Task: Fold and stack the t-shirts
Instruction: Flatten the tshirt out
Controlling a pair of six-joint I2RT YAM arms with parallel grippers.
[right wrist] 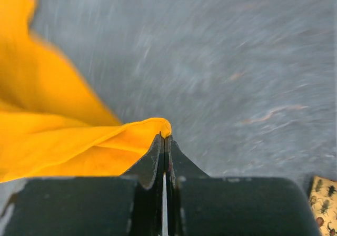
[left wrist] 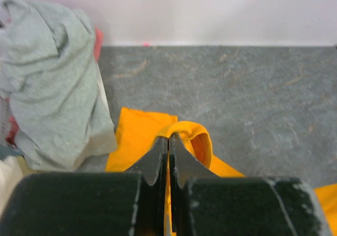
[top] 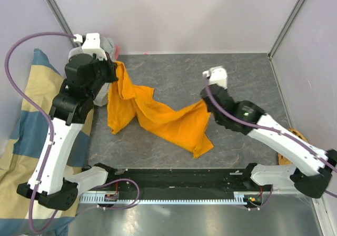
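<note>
Your bright orange short-sleeved cotton t-shirt (top: 158, 117) is not folded yet. It sags as a twisted, crumpled band between the two grippers, with its middle and lower edge lying on the grey mottled counter (top: 237, 72). The left gripper (left wrist: 168, 141) is clamped tight on a rolled fold of the orange cloth, possibly the neck edge. The right gripper (right wrist: 165, 137) is pinched on a corner at the other end of the same shirt.

The light heather grey cotton t-shirt (left wrist: 52, 83) sits in a loose heap up and to the left of the left gripper, also unfolded. I'd judge you are early in the task, with nothing folded and nothing stacked. You have yet to spread the orange shirt flat, fold it, do the same with the grey one, and stack the pair.

The top view alone gives you the whole span of the orange shirt and its twist, plus the cream-and-blue blocked cloth (top: 21, 120) outside the left arm, but it shows only a sliver of the grey shirt. The left wrist view shows that heap plainly. The right wrist view is blurred, yet it confirms the corner grip and shows a tan patterned piece (right wrist: 324, 196) low to the right of the right gripper.
</note>
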